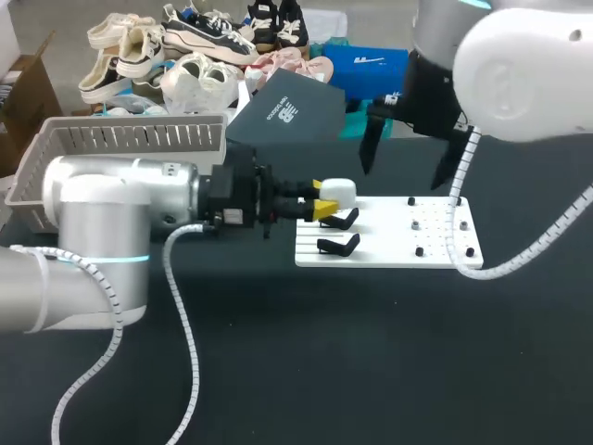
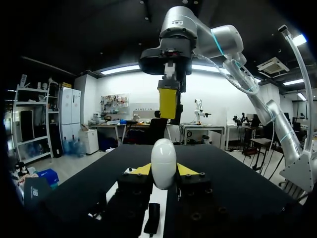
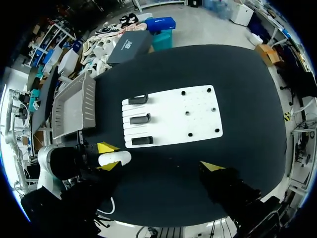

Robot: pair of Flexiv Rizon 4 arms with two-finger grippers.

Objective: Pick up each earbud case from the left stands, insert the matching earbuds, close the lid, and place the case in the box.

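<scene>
One earbud case [image 1: 338, 192] sits clenched in our left tool [image 1: 325, 200]; our right tool [image 1: 404, 172] hangs released. Only boxing it remains, we judge.

My left arm lies low across the dark bench [image 1: 278, 352], and its pincer [image 1: 325, 199] has a white earbud case [image 1: 340, 192] pinched between its yellow tips, at the near-left corner of a white board [image 1: 389, 243]. Three black stands [image 1: 340, 221] sit on the board's left part just beside the case, and small dark pegs [image 1: 419, 251] dot its right part. My right arm's pincer [image 1: 400, 178] hangs above the board, dark fingers spread wide, holding nothing. A white slatted basket [image 1: 130, 137] stands behind the left arm.
</scene>
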